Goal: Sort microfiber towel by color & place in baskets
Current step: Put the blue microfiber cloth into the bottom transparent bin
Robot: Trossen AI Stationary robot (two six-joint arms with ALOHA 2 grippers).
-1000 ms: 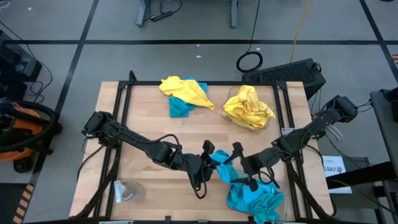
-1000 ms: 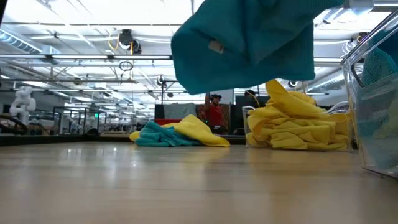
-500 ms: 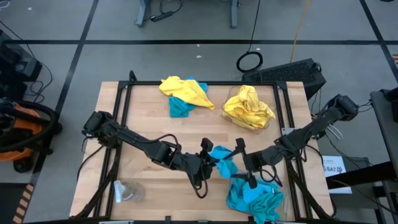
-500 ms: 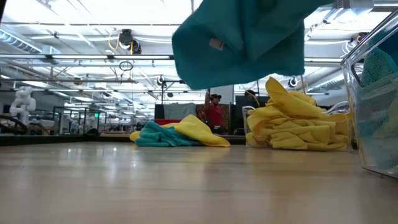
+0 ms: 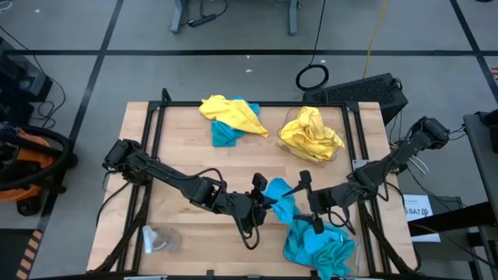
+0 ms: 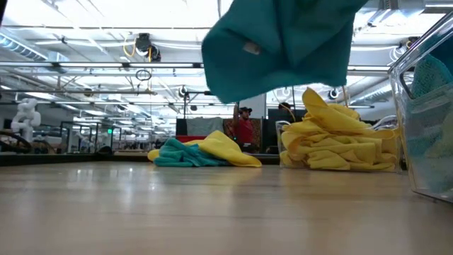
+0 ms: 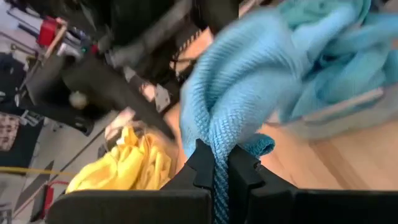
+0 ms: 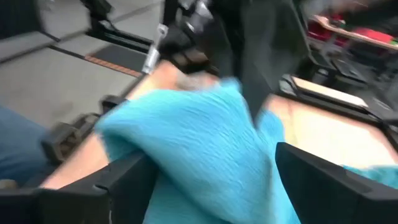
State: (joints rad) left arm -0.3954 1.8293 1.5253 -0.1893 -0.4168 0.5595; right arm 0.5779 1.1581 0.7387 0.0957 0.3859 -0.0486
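Near the front of the pale wooden table (image 5: pixel 179 140), the left gripper (image 5: pixel 263 204) is clenched on a soft turquoise microfiber towel (image 5: pixel 278 204), and the towel is clear of the tabletop. The left wrist view shows it best: the looped, ribbed cloth (image 7: pixel 249 93) is bunched into a thick fold and pinched tight between the two dark fingers (image 7: pixel 202 163), a small corner poking out past them. From table height the same towel (image 6: pixel 283 42) hangs as a rumpled teal mass high above the wood, a small pale tag on its face.

The right gripper (image 5: pixel 308 201) sits just beside it on the other side, jaws spread wide and released, one finger either side of the cloth (image 8: pixel 205 149) without closing on it.

Just in front and to the right of the lifted towel, at the table's front right, the clear plastic rectangular basket (image 5: pixel 352 250) holds a crumpled heap of turquoise towels (image 5: pixel 315 249). At the back right, the second clear basket (image 5: pixel 337 155) is piled with bright yellow towels (image 5: pixel 310 134), folds spilling above the rim; the low view shows that heap (image 6: pixel 340 142) mounded high.

Back centre, a loose pile waits on the bare wood: a yellow towel (image 5: pixel 229 113) draped over a turquoise one (image 5: pixel 224 134). A small clear round glassy object (image 5: pixel 159 239) lies at the front left corner.
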